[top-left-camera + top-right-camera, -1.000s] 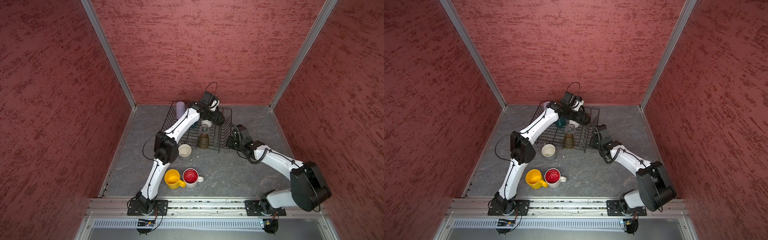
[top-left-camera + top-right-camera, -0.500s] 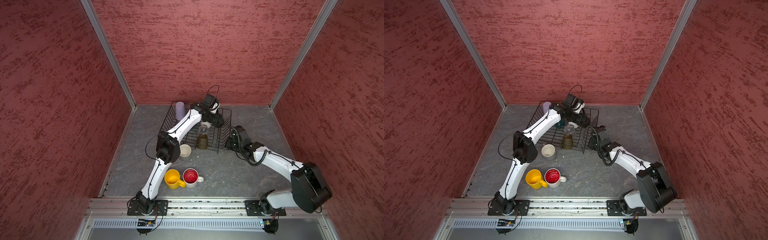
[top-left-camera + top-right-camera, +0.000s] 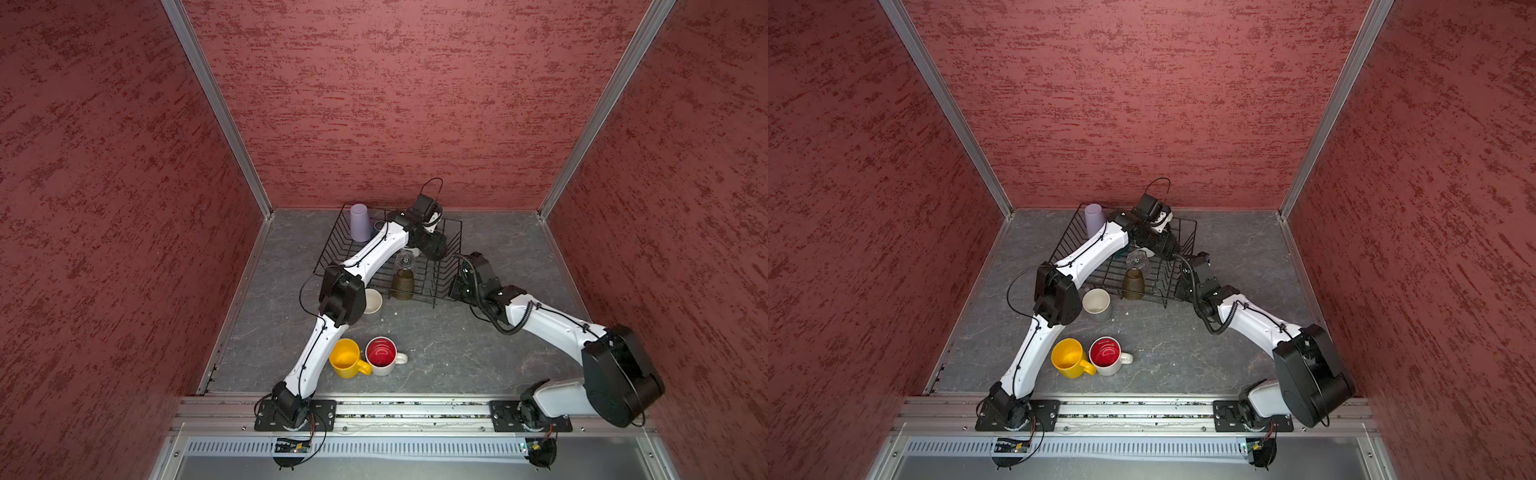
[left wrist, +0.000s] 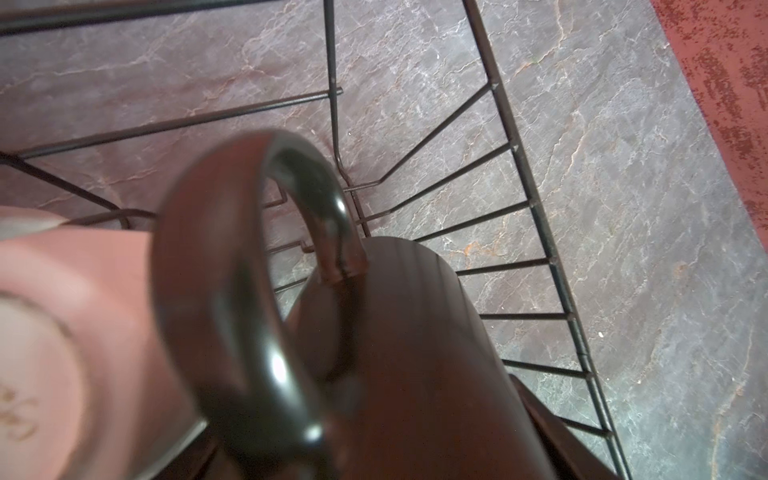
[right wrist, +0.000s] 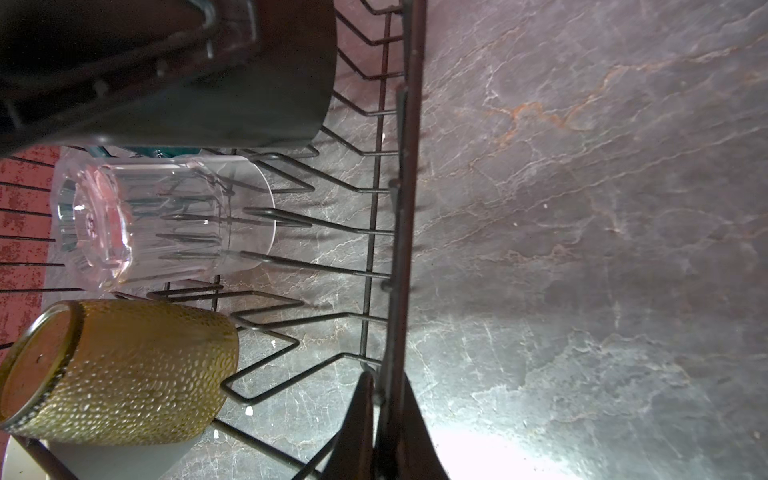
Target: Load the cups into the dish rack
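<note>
Trouble is likeliest at the release: the left gripper (image 3: 429,236), jaws spread wide around the body of the black mug (image 4: 415,357), holds it tilted low in the far right part of the dish rack (image 5: 409,124). Let go like that, it could roll against the pale cup (image 4: 62,332) just beside it or the upturned clear glass (image 5: 166,216), or snag its handle on a prong. The right gripper (image 5: 380,411) is pinched tight on the rack's rim wire; if that grip slips, the rack may skate as the mug lands.

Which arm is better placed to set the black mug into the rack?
Left. The left claw holds the black mug over the dish rack; the right claw is shut on the rack's rim.
</note>
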Available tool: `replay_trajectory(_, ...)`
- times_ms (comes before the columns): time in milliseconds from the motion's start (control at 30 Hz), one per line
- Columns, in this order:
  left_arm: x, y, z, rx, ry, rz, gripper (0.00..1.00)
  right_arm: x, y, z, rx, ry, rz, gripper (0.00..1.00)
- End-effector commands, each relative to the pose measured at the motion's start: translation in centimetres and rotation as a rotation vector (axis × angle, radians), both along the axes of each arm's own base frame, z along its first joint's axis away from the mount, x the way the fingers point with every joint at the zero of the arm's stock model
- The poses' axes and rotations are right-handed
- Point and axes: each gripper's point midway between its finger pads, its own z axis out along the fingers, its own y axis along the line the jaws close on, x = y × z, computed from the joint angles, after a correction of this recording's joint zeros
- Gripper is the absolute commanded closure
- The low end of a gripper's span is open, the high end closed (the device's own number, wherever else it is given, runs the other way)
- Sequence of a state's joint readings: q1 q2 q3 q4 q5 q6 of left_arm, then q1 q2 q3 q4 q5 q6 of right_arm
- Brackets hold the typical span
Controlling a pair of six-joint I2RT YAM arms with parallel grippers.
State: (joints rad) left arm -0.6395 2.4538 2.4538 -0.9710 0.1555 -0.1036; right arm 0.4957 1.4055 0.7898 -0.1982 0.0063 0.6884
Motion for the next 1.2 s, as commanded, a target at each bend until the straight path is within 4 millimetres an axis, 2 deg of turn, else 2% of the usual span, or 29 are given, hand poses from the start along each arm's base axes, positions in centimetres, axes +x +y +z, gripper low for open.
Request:
replay_trajectory(0, 0.9, -1.6, 1.7, -0.046, -0.077, -0.029, 1.00, -2.8, 1.1, -2.1, -0.032, 0.076, 0.109, 0.88)
replay_trajectory(67, 0.9, -1.7, 1.4, -0.042, -0.074, -0.034, 0.93, -2.7, 1.2, -2.1, -0.026, 0.073, 0.110, 0.88)
replay_trajectory(167, 0.7, -2.0, 1.2, -0.039, -0.076, -0.046, 0.74, -2.6, 1.4, -1.9, -0.012, 0.067, 0.110, 0.85)
replay_trajectory(267, 0.7, -2.0, 1.1, -0.036, -0.076, -0.049, 0.48, -2.6, 1.5, -1.7, -0.002, 0.064, 0.111, 0.81)
replay_trajectory(333, 0.6, -2.0, 1.1, -0.034, -0.077, -0.054, 0.39, -2.6, 1.6, -1.5, 0.007, 0.057, 0.112, 0.78)
replay_trajectory(600, 0.6, -2.2, 2.0, -0.065, -0.084, -0.065, 0.23, -2.5, 1.8, -0.7, 0.028, 0.041, 0.108, 0.71)
replay_trajectory(733, 0.6, -2.3, 2.3, -0.073, -0.087, -0.067, 0.20, -2.4, 1.8, -0.2, 0.036, 0.030, 0.104, 0.67)
replay_trajectory(800, 0.7, -2.3, 2.5, -0.077, -0.089, -0.064, 0.22, -2.4, 1.8, 0.1, 0.043, 0.024, 0.104, 0.67)
replay_trajectory(833, 0.7, -2.4, 2.6, -0.082, -0.092, -0.064, 0.26, -2.4, 1.8, 0.2, 0.045, 0.022, 0.102, 0.66)
replay_trajectory(967, 0.7, -2.6, 3.0, -0.112, -0.082, -0.064, 0.58, -2.5, 1.8, 0.4, 0.052, 0.019, 0.101, 0.64)
replay_trajectory(1167, 0.4, -2.3, 3.3, -0.120, -0.061, -0.062, 0.91, -2.6, 1.9, 0.9, 0.067, 0.010, 0.102, 0.64)
